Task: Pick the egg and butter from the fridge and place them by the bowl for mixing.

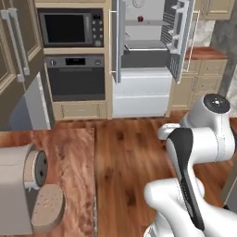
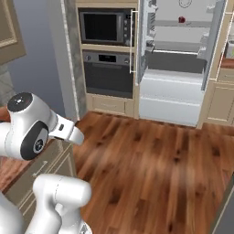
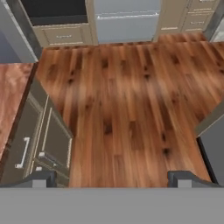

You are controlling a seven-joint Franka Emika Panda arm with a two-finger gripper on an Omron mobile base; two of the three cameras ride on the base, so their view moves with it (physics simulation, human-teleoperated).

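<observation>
Kitchen floor (image 3: 131, 96) lies between base and fridge (image 1: 148, 51), far wall, doors open. Small red item (image 1: 140, 19) on upper shelf; egg and butter not discernible. Jaws wide, empty. Egg likely fragile: grip its middle, gently.

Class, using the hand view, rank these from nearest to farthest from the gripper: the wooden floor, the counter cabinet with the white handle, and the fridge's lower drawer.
1. Wooden floor: directly beyond the open gripper, centre.
2. Counter cabinet: low on the left; nearly level with the floor patch, so these two are close.
3. Fridge lower drawer: top centre, clearly farthest.
</observation>
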